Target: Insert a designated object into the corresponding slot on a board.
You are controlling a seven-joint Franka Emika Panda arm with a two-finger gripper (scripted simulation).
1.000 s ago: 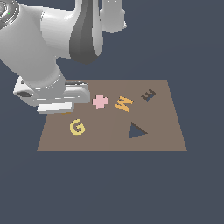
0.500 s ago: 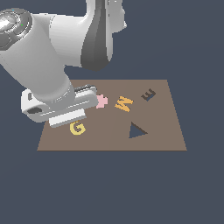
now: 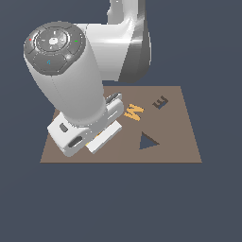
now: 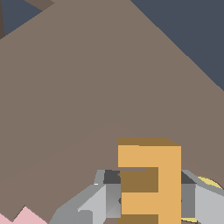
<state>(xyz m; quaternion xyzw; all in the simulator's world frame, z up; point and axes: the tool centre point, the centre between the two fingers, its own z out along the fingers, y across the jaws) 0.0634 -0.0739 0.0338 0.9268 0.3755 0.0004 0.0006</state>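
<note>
Exterior view looks down from above on the board [image 3: 179,142]; wrist view close over it.

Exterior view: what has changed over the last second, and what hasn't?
The arm swung toward the exterior view's right and forward over the board, now hiding the yellow G and pink cross. In the wrist view the orange E sits between the fingers; whether it is gripped is unclear. The orange W, E-shaped slot and triangular cutout stayed put.

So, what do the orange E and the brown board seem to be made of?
Orange E: looks like matte, solid-coloured plastic or painted wood, with flat faces, sharp edges and no shine. Board: an even, dull brown with no grain or gloss, perhaps painted wood or fibreboard. Being a render, neither is certain.
</note>
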